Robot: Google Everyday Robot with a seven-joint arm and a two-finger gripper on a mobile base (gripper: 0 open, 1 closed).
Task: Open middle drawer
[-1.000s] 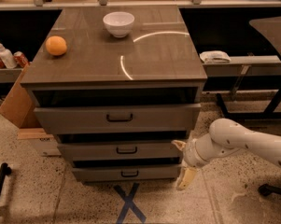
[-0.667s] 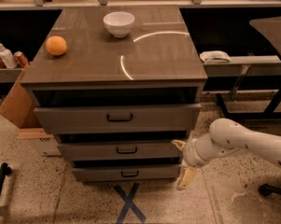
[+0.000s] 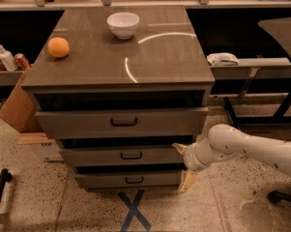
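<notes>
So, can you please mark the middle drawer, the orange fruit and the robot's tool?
Wide grey-brown middle drawer point(image 3: 96, 157): camera view, left half of its flat front.
Round orange fruit point(image 3: 58, 47): camera view, centre of its skin.
Tool point(image 3: 182, 164): camera view, midway between its fingertips, by the drawer's right end.

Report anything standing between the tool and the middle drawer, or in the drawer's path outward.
Nothing visible does. The tool sits at the right end of the middle drawer, and the floor ahead shows just a flat blue X mark.
</notes>
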